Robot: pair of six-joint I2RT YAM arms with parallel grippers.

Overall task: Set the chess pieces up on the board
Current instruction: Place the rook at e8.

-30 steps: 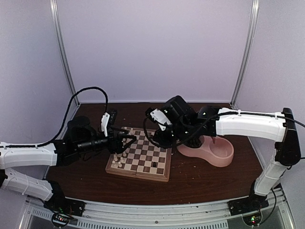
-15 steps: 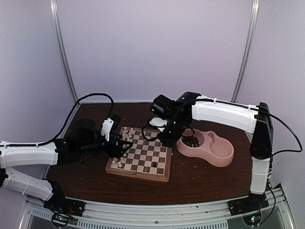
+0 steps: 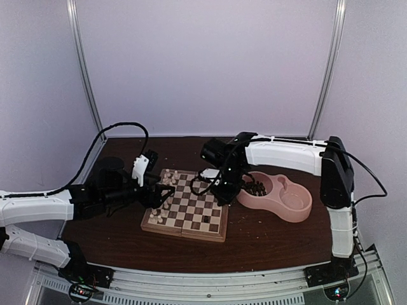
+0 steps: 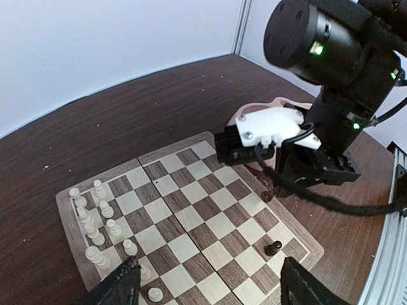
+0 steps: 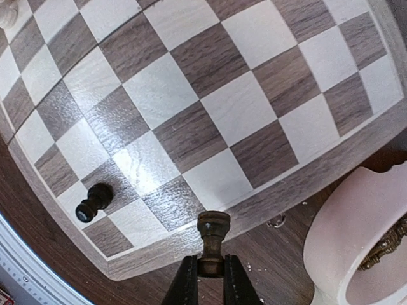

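**Operator:** Where do we stand on the set-up?

**Technician:** We judge it under half done. On the board (image 4: pixel 191 210), the cream pieces (image 4: pixel 105 219) stand in two rows along one edge. The opposite edge carries only one standing dark piece (image 4: pixel 273 248), on a square near the corner. The middle squares are bare.

**Operator:** How do we report the grippers?

**Technician:** The right gripper (image 5: pixel 208 265) has its jaws pinched narrow on the held dark piece (image 5: pixel 213 229), gripped at one end. That piece sits over the tan rim on the bowl side, just beside the edge squares. We cannot tell whether it touches the wood. The left gripper (image 4: pixel 210 279) has its jaws wide with nothing between them, above the cream side of the board.

**Operator:** What counts do we record?

**Technician:**
- Board: one.
- Pink double bowl (image 3: pixel 299 213): one, with two compartments.
- Cream pieces: we count about eleven, but several overlap, so the figure is not firm.
- Dark pieces: one standing and one held. The remaining dark pieces (image 3: pixel 256 187) lie heaped in the compartment nearer the board, too small for us to count.

**Operator:** What is left?

**Technician:** In our judgement, we must seat the held piece, move the heaped dark pieces across one by one, and fill out both sides' rows.
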